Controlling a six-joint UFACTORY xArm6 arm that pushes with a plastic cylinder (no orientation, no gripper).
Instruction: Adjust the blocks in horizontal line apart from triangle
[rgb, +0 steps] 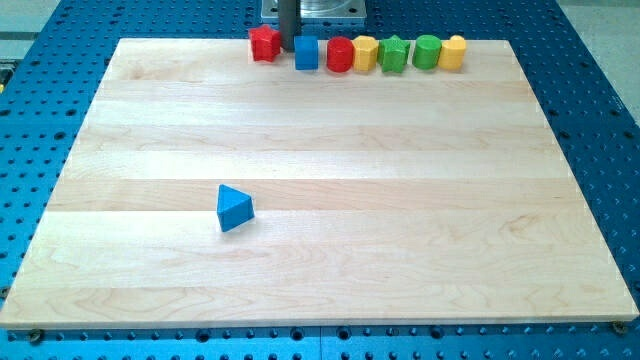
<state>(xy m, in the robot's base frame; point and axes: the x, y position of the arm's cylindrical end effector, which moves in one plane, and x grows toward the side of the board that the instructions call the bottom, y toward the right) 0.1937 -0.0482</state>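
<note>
Seven blocks line the bench top edge; blue triangle sits well apart. No pincer fitted; my tip stands between red block and blue cube. Nudge red leftward gently, widening the gap.

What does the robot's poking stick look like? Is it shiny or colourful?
Only a short piece of it shows at the view's top: a straight, plain dark grey rod, smooth and round, with no colours, markings or cables visible. My tip is its blunt lower end, between the red block and the blue cube. A silvery metal plate sits behind it.
</note>
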